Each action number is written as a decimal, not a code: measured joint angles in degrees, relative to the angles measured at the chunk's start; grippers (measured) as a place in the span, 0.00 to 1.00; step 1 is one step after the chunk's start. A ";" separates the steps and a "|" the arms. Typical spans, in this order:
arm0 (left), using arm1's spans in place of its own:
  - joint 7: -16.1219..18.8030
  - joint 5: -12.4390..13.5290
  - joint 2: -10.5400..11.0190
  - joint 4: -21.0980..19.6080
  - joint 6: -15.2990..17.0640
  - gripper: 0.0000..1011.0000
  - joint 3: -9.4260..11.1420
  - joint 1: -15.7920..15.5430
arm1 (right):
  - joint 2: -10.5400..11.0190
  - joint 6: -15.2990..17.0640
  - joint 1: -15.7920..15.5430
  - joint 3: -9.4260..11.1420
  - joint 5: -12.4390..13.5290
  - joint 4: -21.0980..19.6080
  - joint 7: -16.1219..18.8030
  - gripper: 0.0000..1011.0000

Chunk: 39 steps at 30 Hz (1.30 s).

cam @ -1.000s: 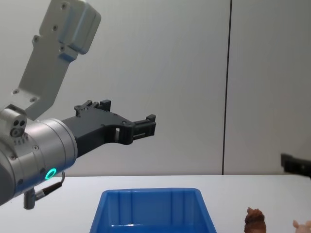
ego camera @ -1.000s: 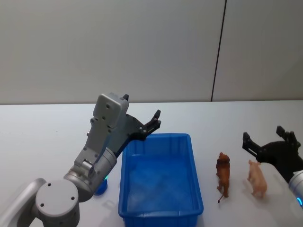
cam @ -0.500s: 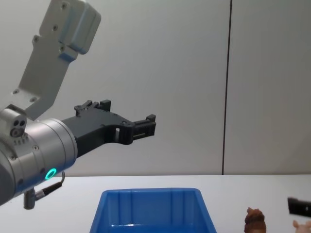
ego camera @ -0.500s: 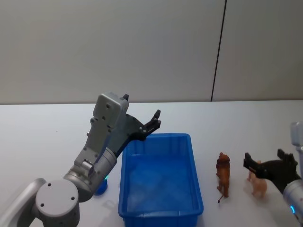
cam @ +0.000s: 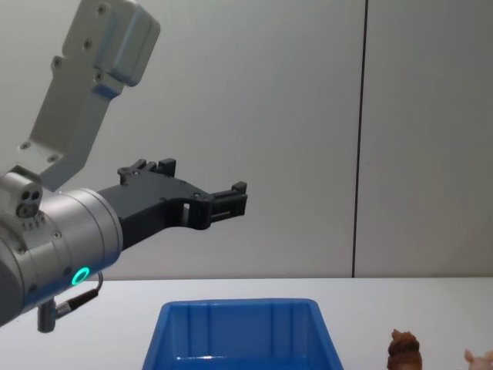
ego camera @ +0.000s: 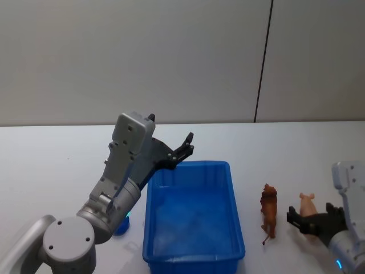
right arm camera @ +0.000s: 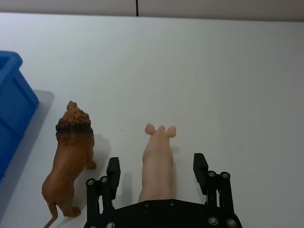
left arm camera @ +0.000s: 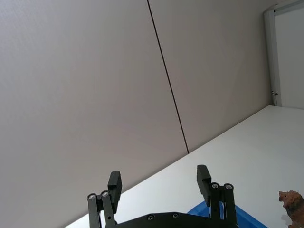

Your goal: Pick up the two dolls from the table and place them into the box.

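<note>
Right tool (right arm camera: 156, 164) wide open, holding nothing, jaws either side of pink doll (right arm camera: 158, 152) on surface (right arm camera: 228, 71). Brown doll (right arm camera: 69, 152) just beside it, box (right arm camera: 12, 95) beyond. Left tool (left arm camera: 158, 176) open, empty, raised.

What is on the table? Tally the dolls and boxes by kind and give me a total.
Dolls: 2, a brown doll and a pink doll
Boxes: 1, the blue box
Total: 3
</note>
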 joint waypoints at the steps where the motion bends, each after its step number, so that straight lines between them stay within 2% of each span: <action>1: 0.00 0.00 0.00 0.00 0.00 0.99 0.00 0.00 | -0.10 0.20 0.01 -0.03 0.00 0.13 -0.07 0.96; 13: 0.00 0.00 0.00 0.00 0.00 0.99 0.00 0.00 | -1.26 1.85 -0.13 -0.41 0.36 1.35 -0.86 0.67; 14: 0.00 0.00 0.00 0.00 0.00 0.99 0.00 0.00 | -1.31 1.84 -0.18 -0.43 0.33 1.37 -0.88 0.60; 16: 0.00 0.00 0.00 0.00 0.00 0.99 0.00 0.00 | -1.43 1.75 -0.31 -0.52 0.07 1.38 -0.89 0.53; 17: 0.00 0.00 0.00 0.00 0.00 0.99 0.00 0.00 | -1.45 1.68 -0.37 -0.56 -0.04 1.38 -0.89 0.53; 19: 0.00 0.00 0.00 0.00 0.00 0.99 0.00 0.00 | -1.53 1.41 -0.53 -0.66 -0.46 1.33 -0.89 0.44; 20: 0.00 0.00 0.00 0.00 0.00 0.99 0.00 0.00 | -1.54 1.24 -0.59 -0.69 -0.67 1.27 -0.88 0.44; 21: 0.00 0.00 0.00 0.00 0.00 0.99 0.00 0.00 | -1.55 1.06 -0.66 -0.73 -0.92 1.18 -0.87 0.39; 32: 0.00 0.00 0.00 0.00 0.00 0.99 0.00 0.00 | -1.24 -2.76 -1.90 -1.25 -4.46 -0.93 0.16 0.37; 39: 0.00 0.00 0.00 0.00 0.00 0.99 0.00 0.00 | -0.52 -6.50 -2.77 -1.54 -6.93 -2.85 2.48 0.37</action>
